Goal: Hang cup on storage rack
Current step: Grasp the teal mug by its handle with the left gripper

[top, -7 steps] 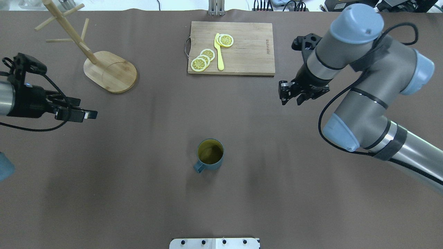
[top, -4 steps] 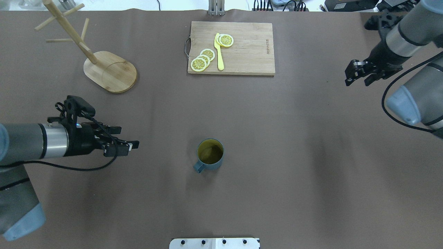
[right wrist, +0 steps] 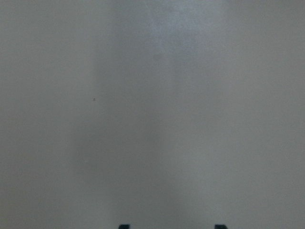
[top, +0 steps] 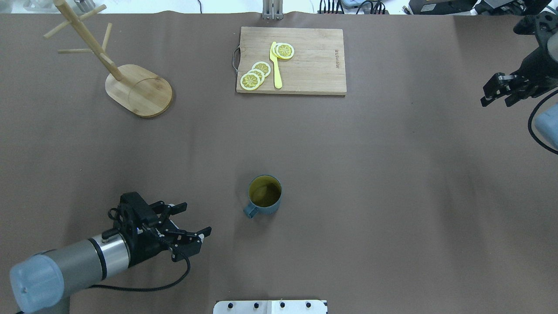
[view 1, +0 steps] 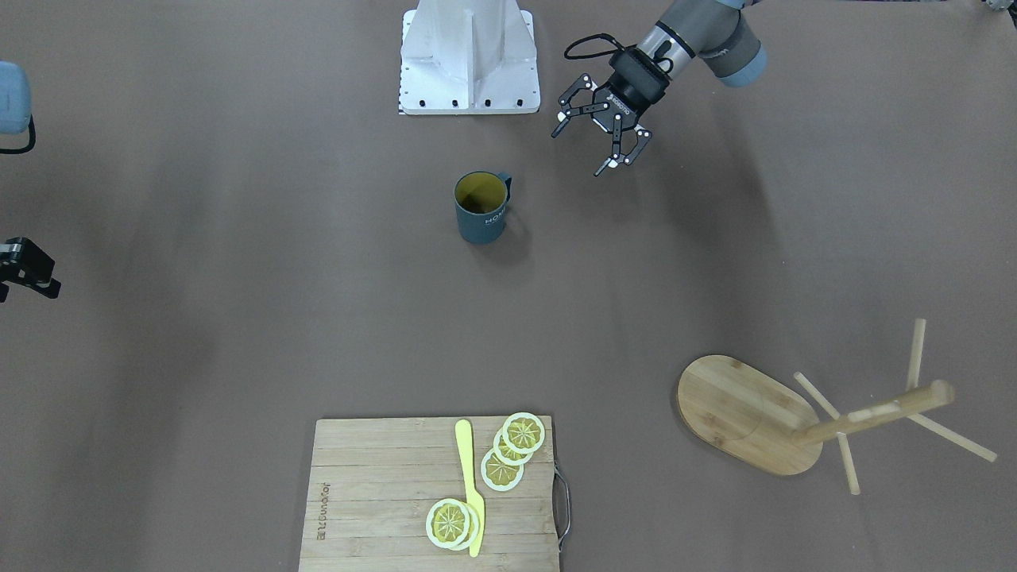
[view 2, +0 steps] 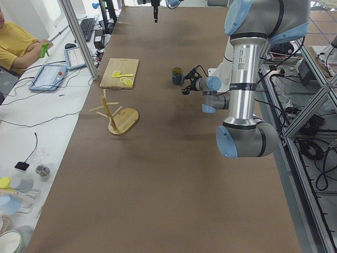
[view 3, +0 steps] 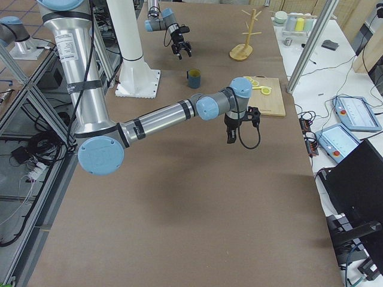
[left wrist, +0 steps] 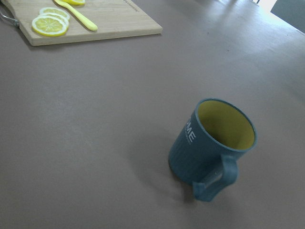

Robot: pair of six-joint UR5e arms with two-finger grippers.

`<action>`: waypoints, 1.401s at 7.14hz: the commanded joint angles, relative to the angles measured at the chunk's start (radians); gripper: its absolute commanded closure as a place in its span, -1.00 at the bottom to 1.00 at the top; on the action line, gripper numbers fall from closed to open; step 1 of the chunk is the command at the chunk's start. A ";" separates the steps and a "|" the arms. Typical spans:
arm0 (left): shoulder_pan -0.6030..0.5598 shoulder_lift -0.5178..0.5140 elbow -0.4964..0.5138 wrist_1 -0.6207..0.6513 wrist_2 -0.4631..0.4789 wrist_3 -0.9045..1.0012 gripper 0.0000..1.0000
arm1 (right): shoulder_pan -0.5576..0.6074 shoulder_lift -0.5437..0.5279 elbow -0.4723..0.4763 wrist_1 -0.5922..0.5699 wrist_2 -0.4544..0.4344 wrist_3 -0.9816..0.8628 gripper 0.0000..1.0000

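The left pincer (top: 197,216), jaws spread, has been brought near the dark blue-grey, yellow-lined mug (top: 264,196), upright just ahead of it; the right pincer (top: 495,98), also parted, is withdrawn. Grasping seems next.

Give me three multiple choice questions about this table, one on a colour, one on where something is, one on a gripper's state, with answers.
1. What colour is the knife on the cutting board? A. Red. B. Yellow. C. Black.
2. Where is the cup? A. Upright on the bare table. B. Hanging on the rack. C. On the cutting board.
3. How is the left gripper? A. Shut on the cup. B. Shut on the knife. C. Open, holding nothing.
Answers: 1 B, it matches the lemon slices beside it; 2 A, brown table shows all round it; 3 C, its jaws stand apart, short of the cup.
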 commanded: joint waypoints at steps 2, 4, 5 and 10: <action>0.060 -0.261 0.194 0.008 0.146 0.147 -0.94 | 0.059 -0.024 -0.003 0.002 0.002 -0.036 -0.99; 0.042 -0.265 0.197 0.008 0.154 0.242 -0.94 | 0.079 -0.034 -0.015 0.003 -0.005 -0.039 -1.00; 0.027 -0.267 0.197 0.009 0.157 0.242 -0.94 | 0.084 -0.035 -0.015 0.002 -0.005 -0.044 -1.00; -0.010 -0.302 0.289 -0.001 0.146 0.228 -0.84 | 0.087 -0.035 -0.015 0.002 -0.004 -0.044 -1.00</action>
